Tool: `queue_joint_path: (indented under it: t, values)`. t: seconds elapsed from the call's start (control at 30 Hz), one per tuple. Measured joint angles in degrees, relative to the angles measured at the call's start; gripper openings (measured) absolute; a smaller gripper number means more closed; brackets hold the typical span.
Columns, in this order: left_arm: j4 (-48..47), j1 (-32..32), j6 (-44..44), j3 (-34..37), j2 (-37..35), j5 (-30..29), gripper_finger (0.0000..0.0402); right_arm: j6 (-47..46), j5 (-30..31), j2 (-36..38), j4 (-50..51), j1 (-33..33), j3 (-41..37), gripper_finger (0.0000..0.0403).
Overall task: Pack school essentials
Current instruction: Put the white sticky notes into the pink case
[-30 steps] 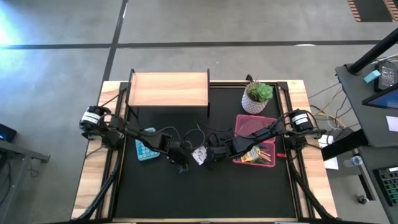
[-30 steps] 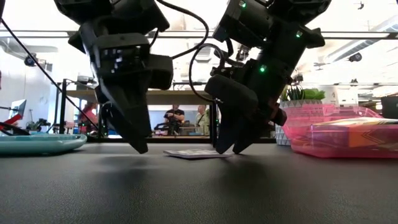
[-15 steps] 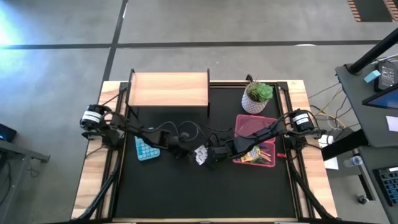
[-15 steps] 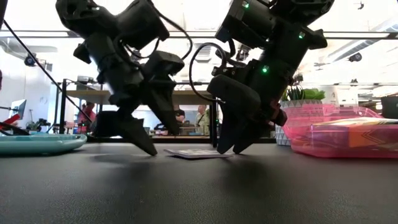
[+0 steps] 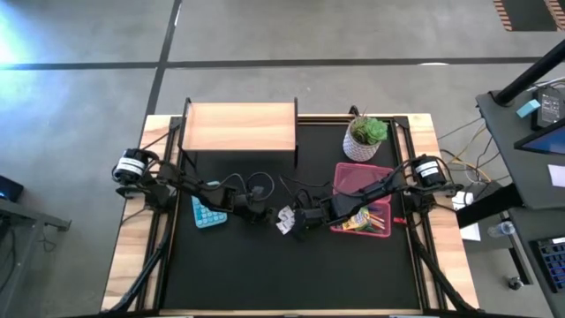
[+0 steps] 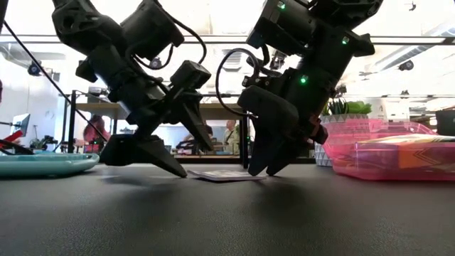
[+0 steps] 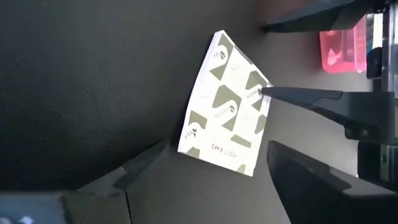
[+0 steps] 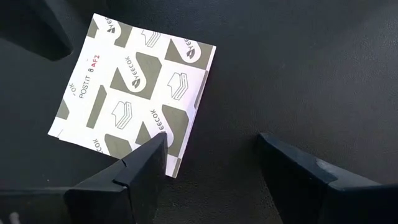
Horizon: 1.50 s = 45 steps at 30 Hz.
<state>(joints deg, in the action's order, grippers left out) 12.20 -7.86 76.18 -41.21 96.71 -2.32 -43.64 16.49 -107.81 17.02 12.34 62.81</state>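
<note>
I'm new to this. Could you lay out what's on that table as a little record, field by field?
Surface: black table top with wood edges
Card: white patterned card flat at mid-table, printed with "POSTIT"
Left gripper: open, low at the card's edge, one fingertip beside it
Right gripper: open, down at the card from the other side
Bin: pink bin right of the card, holding colourful stationery
Plant: potted plant behind the bin
Shelf: wooden shelf at the back
Left side: teal item
</note>
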Motion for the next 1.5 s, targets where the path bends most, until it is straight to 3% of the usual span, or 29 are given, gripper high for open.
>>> queue_joint_path:
  t: [0.17, 0.77, 1.07, 1.37, 1.5]
  values:
    - [4.2, 0.1, -0.2, 0.1, 0.1, -1.1, 0.0251, 0.1, 0.0, 0.0, -0.1, 0.0, 0.0, 0.024]
    - [5.6, -0.1, -0.6, 0.0, 1.3, -1.0, 0.0243, 0.2, 1.1, 0.0, -1.3, -0.3, 0.3, 0.024]
    - [8.4, -0.2, -0.8, -0.9, 4.5, 0.8, 0.0158, -0.2, 1.3, 0.0, -1.4, -0.6, 0.3, 0.024]
    - [8.4, -0.2, -3.7, -0.8, 4.5, 0.8, 0.0018, -0.2, 1.4, 0.0, -1.4, -0.6, 0.4, 0.024]
    - [8.7, -0.2, -4.6, -0.8, 4.5, 1.0, 0.0006, -0.2, 1.1, 0.4, -0.8, -0.6, 0.8, 0.024]
